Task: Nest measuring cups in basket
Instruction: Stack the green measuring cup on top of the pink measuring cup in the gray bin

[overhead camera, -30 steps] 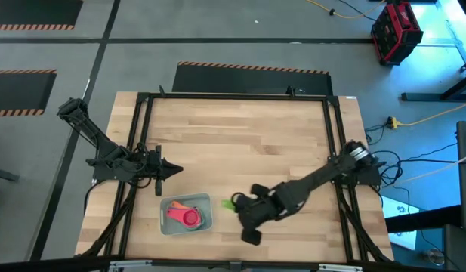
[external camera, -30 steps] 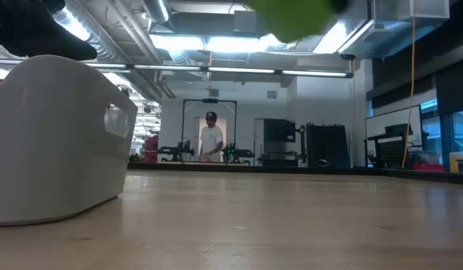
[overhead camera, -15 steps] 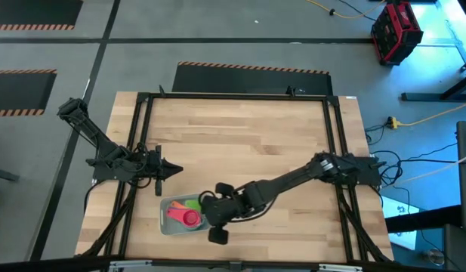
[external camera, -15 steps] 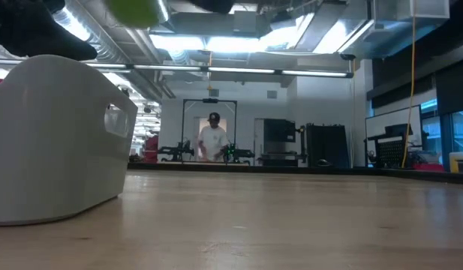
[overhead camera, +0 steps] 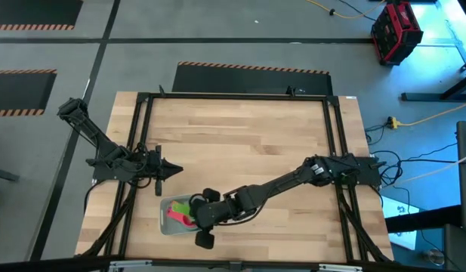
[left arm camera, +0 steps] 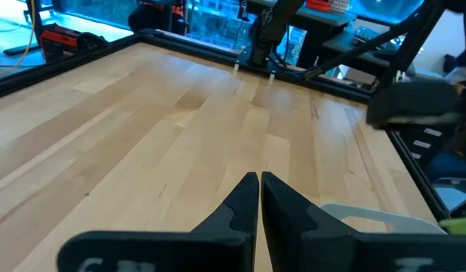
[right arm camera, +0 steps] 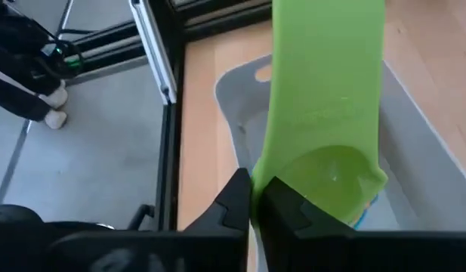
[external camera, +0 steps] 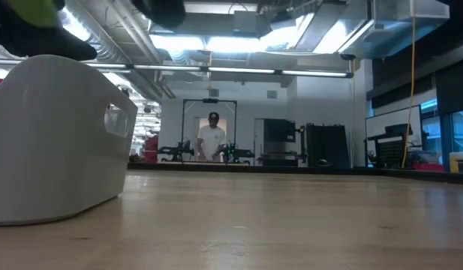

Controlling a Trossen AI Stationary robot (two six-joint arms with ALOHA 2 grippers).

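My right gripper (right arm camera: 251, 198), clamped on the green cup (right arm camera: 327, 128), has moved over the basket (overhead camera: 166, 225); release comes next.

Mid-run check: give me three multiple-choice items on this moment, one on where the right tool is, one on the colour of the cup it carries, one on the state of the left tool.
1. Where is the right tool?
A. over the shallow pale grey-green plastic basket
B. at the table's far edge
C. parked off the table

2. What colour is the flat-handled plastic measuring cup in that tool?
A. purple
B. green
C. orange

3. How is the left tool?
A. open wide
B. gripping a cup
C. shut and empty

Answers:
1 A: the high view shows the right arm stretched across so its tool hangs above the basket.
2 B: the right wrist view shows a green handle and bowl between the fingers.
3 C: the left wrist view shows its fingers together over bare wood.
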